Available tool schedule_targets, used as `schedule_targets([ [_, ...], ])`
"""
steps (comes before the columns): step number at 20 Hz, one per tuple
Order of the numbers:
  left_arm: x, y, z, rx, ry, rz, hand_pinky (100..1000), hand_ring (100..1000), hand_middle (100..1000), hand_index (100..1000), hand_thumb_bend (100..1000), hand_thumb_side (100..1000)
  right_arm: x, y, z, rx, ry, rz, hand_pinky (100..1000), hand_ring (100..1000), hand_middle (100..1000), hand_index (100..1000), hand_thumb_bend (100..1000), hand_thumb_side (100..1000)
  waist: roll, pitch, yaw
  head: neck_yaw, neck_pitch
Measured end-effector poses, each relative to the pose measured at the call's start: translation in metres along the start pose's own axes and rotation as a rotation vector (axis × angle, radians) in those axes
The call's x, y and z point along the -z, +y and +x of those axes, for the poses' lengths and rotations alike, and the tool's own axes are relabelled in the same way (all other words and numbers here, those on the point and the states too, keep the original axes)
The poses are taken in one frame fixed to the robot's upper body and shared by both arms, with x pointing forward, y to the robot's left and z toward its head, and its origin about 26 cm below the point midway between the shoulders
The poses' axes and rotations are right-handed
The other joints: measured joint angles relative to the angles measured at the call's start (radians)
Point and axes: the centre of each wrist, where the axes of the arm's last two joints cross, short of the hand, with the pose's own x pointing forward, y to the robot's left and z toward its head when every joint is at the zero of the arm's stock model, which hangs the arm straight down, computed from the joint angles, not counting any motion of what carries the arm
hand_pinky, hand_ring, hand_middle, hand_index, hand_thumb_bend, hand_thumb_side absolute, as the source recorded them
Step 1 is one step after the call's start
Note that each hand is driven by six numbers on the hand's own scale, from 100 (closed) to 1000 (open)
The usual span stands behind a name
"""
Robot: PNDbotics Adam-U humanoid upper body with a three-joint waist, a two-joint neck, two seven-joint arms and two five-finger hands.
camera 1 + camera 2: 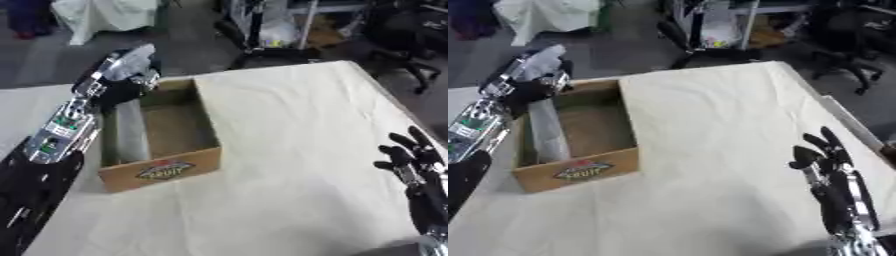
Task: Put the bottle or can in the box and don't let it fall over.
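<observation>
An open cardboard box [162, 172] with a fruit label on its front wall sits on the cloth-covered table [297, 150], at the left. Inside it a pale, see-through bottle [129, 132] stands upright against the left wall. My left hand [122, 75] hangs over the box's far left corner, its dark fingers curled down around the bottle's upper part. The bottle's top shows above the hand. My right hand [826, 160] rests open near the lower right corner, fingers up, far from the box.
The table's far edge [262, 70] runs just behind the box and its right edge [846, 117] slants down the right side. Beyond it are a dark floor, a shelf rack [271, 25] and an office chair [402, 30]. A wide stretch of bare cloth lies right of the box.
</observation>
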Motion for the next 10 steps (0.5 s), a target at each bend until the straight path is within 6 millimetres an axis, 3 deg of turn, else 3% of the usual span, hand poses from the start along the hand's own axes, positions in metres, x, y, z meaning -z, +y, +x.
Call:
schedule_targets([
  [1,-0.003,0.0,0.001,0.01,-0.008,-0.004,650,616,470,726,354,328,0.0,0.0,0.0,-0.001,0.001,-0.001,655,788,834,1000,563,515,0.001,0.0,0.001,-0.001,0.0],
  [2,-0.008,0.001,0.0,0.022,-0.009,-0.002,679,684,540,770,483,453,-0.001,-0.001,0.0,-0.002,0.002,-0.004,655,788,834,1000,563,516,0.001,0.0,0.004,-0.001,0.0],
  [3,-0.012,0.001,-0.001,0.035,-0.009,0.004,686,697,555,778,506,473,-0.001,-0.002,0.0,-0.002,0.002,-0.006,655,788,834,1000,564,516,0.001,0.0,0.007,-0.002,0.0],
  [4,-0.016,0.003,0.0,0.051,-0.015,0.012,713,746,613,811,590,541,-0.001,-0.002,0.0,-0.003,0.002,-0.007,655,788,834,1000,563,516,0.001,0.0,0.011,-0.003,0.0],
  [8,-0.033,0.015,0.013,0.141,-0.056,0.075,780,846,760,869,723,651,-0.002,-0.002,-0.001,-0.003,0.003,-0.01,655,788,834,1000,563,516,0.004,-0.004,0.023,-0.01,0.001],
  [10,-0.045,0.023,0.017,0.198,-0.058,0.117,792,866,787,881,752,683,-0.003,-0.004,-0.001,-0.006,0.006,-0.014,655,788,834,1000,564,516,0.005,-0.01,0.031,-0.013,0.001],
])
